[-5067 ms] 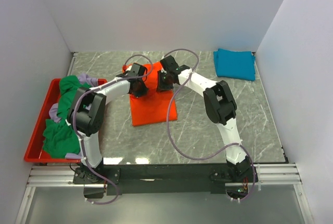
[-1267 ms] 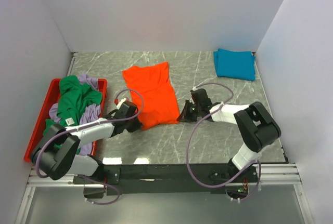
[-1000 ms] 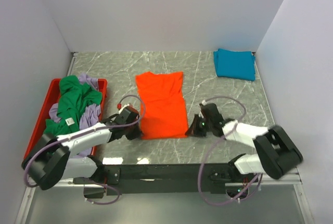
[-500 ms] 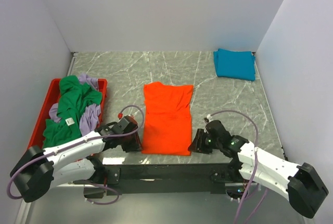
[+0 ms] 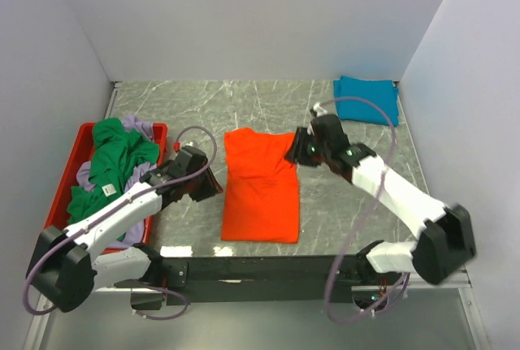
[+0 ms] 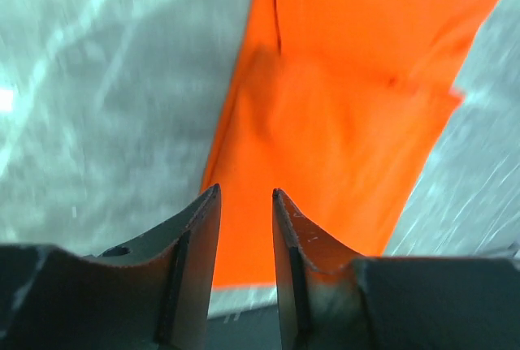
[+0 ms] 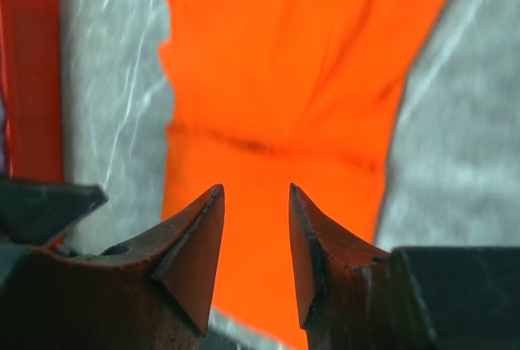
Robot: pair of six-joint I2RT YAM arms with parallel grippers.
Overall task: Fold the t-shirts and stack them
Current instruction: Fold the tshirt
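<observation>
Fingers apart beside orange t-shirt edges

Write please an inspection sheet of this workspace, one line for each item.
Surface: grey marble table.
Job's things: orange t-shirt flat at centre; teal t-shirt folded, far right corner; green t-shirt and lavender t-shirt heaped in red tray.
Clutter: nothing seen.
End effectors: left end effector and right end effector open, empty, near the orange t-shirt.
Cables: purple cables loop along both arms.
Surroundings: white walls.

White arms, blk tools, purple cables
</observation>
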